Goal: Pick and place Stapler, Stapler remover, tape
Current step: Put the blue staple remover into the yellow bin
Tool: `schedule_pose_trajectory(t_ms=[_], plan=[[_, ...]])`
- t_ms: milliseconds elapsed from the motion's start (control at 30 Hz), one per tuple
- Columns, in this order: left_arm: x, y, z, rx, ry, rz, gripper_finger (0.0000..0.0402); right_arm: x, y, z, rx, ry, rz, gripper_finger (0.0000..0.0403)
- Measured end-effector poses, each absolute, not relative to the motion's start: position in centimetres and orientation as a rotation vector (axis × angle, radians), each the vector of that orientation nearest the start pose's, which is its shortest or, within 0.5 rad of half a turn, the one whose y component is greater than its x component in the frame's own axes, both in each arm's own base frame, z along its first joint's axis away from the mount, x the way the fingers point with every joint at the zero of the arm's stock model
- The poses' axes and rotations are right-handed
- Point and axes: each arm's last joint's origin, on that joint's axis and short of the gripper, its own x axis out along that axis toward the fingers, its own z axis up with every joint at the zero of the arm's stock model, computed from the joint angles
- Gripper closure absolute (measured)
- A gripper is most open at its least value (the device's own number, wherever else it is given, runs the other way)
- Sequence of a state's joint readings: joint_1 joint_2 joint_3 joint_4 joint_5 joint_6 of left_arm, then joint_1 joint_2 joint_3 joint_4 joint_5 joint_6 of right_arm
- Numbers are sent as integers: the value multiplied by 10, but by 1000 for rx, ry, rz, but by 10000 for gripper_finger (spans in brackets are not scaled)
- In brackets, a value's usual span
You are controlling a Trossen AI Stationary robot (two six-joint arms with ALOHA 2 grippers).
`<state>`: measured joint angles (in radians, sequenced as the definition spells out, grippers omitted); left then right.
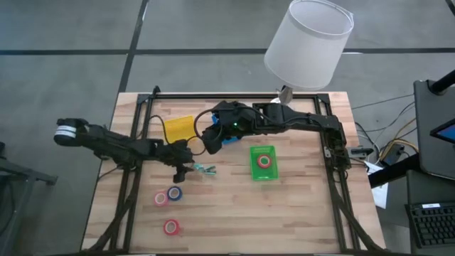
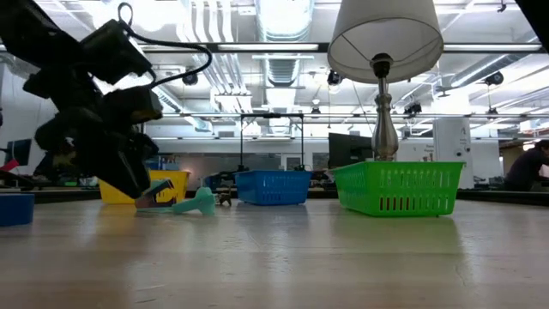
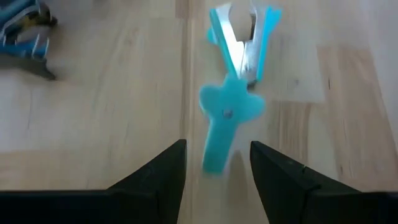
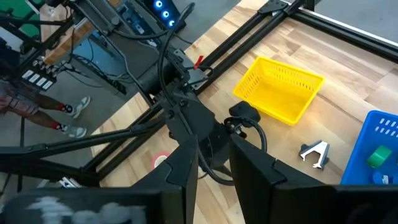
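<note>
- Butcher-block wooden table, pale planks, black frame rails along its edges.
- White lamp shade hides part of the table's far edge.
- Right gripper raised over the blue mesh tray, largely covering it; fingers apart.
- Left gripper low at the table, fingers spread around the handle of the teal plastic staple remover, whose handle end is blurred.
- Green mesh tray holds a red tape roll; three more tape rolls lie on bare wood.
</note>
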<state>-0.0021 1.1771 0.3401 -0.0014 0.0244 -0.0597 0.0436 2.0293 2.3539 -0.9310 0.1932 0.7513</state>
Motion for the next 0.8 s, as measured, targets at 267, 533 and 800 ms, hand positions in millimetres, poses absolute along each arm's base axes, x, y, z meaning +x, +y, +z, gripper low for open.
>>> schedule_pose_trajectory(t_ms=[267,533,800], plan=[[197,-1,130,-89,867,-1,252,429,13,420,653,518,-362,329],[204,-1,138,-181,837,38,358,429,12,420,653,516,-362,339],[202,-1,145,-211,871,71,363,429,12,420,648,517,-361,335]])
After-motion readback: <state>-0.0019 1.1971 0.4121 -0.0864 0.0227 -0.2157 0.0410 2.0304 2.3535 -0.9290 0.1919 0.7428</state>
